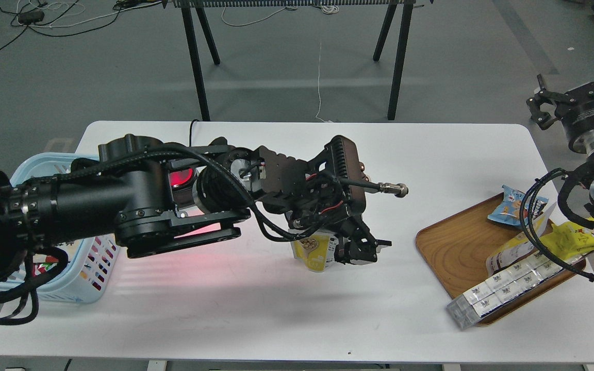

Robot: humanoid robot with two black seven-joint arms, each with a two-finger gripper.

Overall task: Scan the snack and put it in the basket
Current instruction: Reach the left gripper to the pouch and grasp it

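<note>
**Snack pouch held over the table centre by the left gripper**

The black two-finger left gripper (351, 247) is seen clamped on the small stand-up snack pouch with a yellow front and a picture of round tan beans (313, 251), which is held upright just above the middle of the white rectangular table (286, 309); its long axis runs vertically and its printed face is turned towards the camera. The left arm is stretched nearly level from the left edge, across the light blue slotted plastic basket (91, 268) standing at the table's left end. A red glow is cast on the tabletop beneath the forearm. The black right gripper (547, 105) is raised beyond the table's right end, its fingers spread apart, farther back than the brown wooden tray (457, 247) holding packets. Grey floor and black trestle legs (196, 62) are seen behind
</note>
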